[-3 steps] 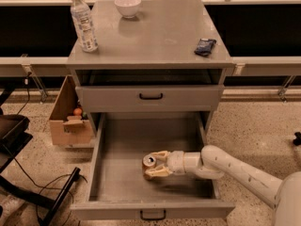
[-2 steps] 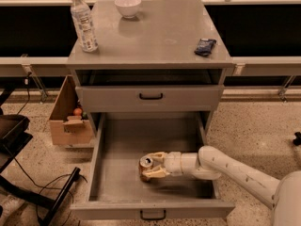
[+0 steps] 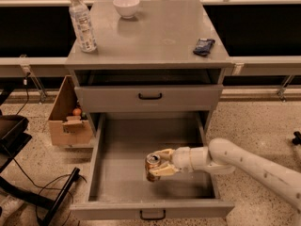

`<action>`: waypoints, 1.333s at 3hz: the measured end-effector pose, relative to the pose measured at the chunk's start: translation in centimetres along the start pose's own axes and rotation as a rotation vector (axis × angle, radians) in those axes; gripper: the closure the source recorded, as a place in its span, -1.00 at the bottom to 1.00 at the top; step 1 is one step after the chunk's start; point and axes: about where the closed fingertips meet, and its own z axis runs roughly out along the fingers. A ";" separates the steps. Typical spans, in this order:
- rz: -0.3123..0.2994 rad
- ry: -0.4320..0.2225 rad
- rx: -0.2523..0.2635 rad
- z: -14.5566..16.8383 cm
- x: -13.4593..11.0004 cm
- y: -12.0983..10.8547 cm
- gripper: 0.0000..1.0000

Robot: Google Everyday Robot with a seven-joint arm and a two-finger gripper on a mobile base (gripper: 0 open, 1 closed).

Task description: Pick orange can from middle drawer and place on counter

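Observation:
The orange can [image 3: 152, 166] stands upright in the open middle drawer [image 3: 122, 182], near the centre, with its silver top showing. My gripper [image 3: 159, 163] reaches in from the right on a white arm, and its pale fingers [image 3: 162, 170] sit on either side of the can, closed on it. The can is at the drawer floor or just above it; I cannot tell which. The counter [image 3: 150, 36] is the grey top of the cabinet above.
On the counter stand a clear plastic bottle [image 3: 82, 21] at front left, a white bowl [image 3: 126, 6] at the back and a dark blue packet [image 3: 203, 46] at the right. The upper handled drawer [image 3: 149, 98] is shut. A cardboard box [image 3: 68, 117] sits on the floor left.
My gripper has shifted a little to the right with the can between its fingers. Everything on the counter stays where it was.

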 end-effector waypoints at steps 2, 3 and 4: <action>0.044 0.065 -0.001 -15.9 -16.1 -0.3 1.00; 0.043 0.013 0.012 -22.8 -25.3 -1.5 1.00; 0.090 -0.047 0.051 -26.8 -31.9 -4.2 1.00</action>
